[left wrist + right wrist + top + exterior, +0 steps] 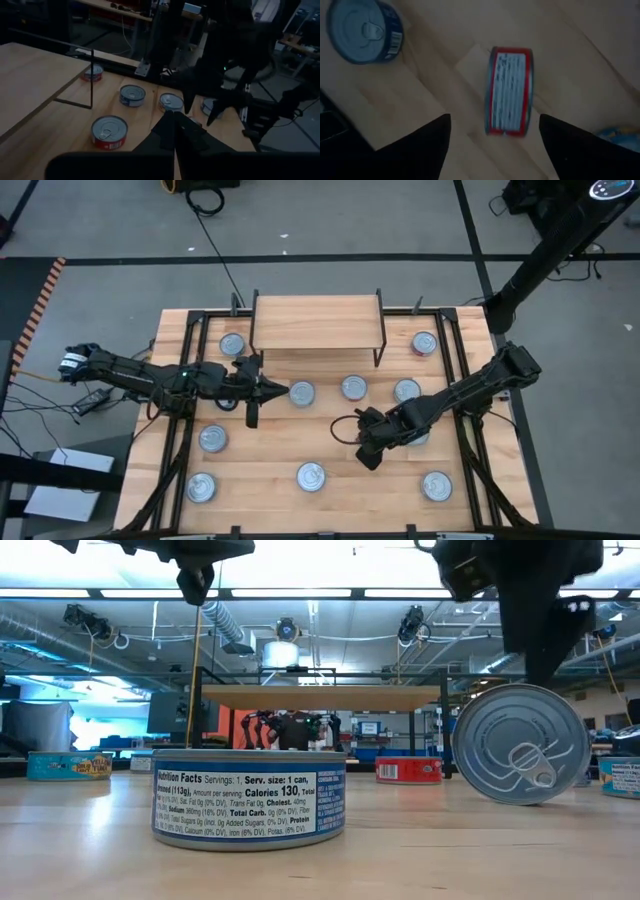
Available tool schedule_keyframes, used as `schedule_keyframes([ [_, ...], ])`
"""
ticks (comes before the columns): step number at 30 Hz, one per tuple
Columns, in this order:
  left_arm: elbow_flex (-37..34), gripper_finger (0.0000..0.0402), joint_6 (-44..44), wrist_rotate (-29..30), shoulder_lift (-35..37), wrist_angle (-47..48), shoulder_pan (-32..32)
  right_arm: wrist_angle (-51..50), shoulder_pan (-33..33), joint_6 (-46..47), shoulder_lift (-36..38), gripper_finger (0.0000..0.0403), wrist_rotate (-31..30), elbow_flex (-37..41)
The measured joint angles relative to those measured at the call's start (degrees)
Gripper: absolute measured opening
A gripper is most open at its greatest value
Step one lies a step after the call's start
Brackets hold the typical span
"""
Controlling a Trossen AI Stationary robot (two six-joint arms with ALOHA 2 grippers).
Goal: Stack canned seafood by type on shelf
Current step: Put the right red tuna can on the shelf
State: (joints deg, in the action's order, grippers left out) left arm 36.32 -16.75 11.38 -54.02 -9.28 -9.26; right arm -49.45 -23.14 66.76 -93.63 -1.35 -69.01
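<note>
Overhead, a wooden bench (pixel 330 500) w/ black rails carries eleven round tins and a small rack.

Left side: the left arm reaches in over the bench toward its middle. The left gripper (pixel 268 390) has its fingers together, holding nothing; its tip appears just beside a tin (pixel 301 393) lying flat in front of the rack. Near this arm are five more tins: one (pixel 232 344) partly hidden under it, one by the rack's left leg, one (pixel 213 438) lower down, one (pixel 201 487) near the front-left corner, one (pixel 311 476) at front centre.

Centre, toward the back: the shelf (pixel 317 321), a light-wood board on thin black legs, top bare. In front of it, to the right of that tin, lie two silver-topped tins (pixel 354 387) and (pixel 406 390).

Right side: the right arm comes in diagonally from the back-right. The right gripper (pixel 492 132) hangs w/ fingers wide apart, above a red tin on edge (pixel 509 91), label facing the wrist camera. The fingers don't touch it. In the low view that tin stands on its rim (pixel 519 744), pull-tab lid facing the camera, w/ the dark gripper just above. A blue tin (pixel 360 30) lies near it in the wrist view. Further right: a tin (pixel 425 342) by the rack's right leg, and one (pixel 436 485) near the front-right corner.
</note>
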Motion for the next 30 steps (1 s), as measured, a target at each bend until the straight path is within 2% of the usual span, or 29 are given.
schedule_keyframes([
  [9,0.0,0.0005,-0.96,0.0,-0.02,-0.66,-0.21,1.33,0.0,1.92,-6.12,0.0283,-1.04,0.0],
  [23,0.0,0.0006,-1.64,-0.04,0.0,0.59,-1.13,1.46,-0.06,2.05,-4.71,0.0157,0.9,0.0],
  [30,0.0,0.0006,-1.58,1.1,0.0,-0.41,-1.13,5.0,2.83,1.8,-0.85,0.0159,6.34,-1.05],
])
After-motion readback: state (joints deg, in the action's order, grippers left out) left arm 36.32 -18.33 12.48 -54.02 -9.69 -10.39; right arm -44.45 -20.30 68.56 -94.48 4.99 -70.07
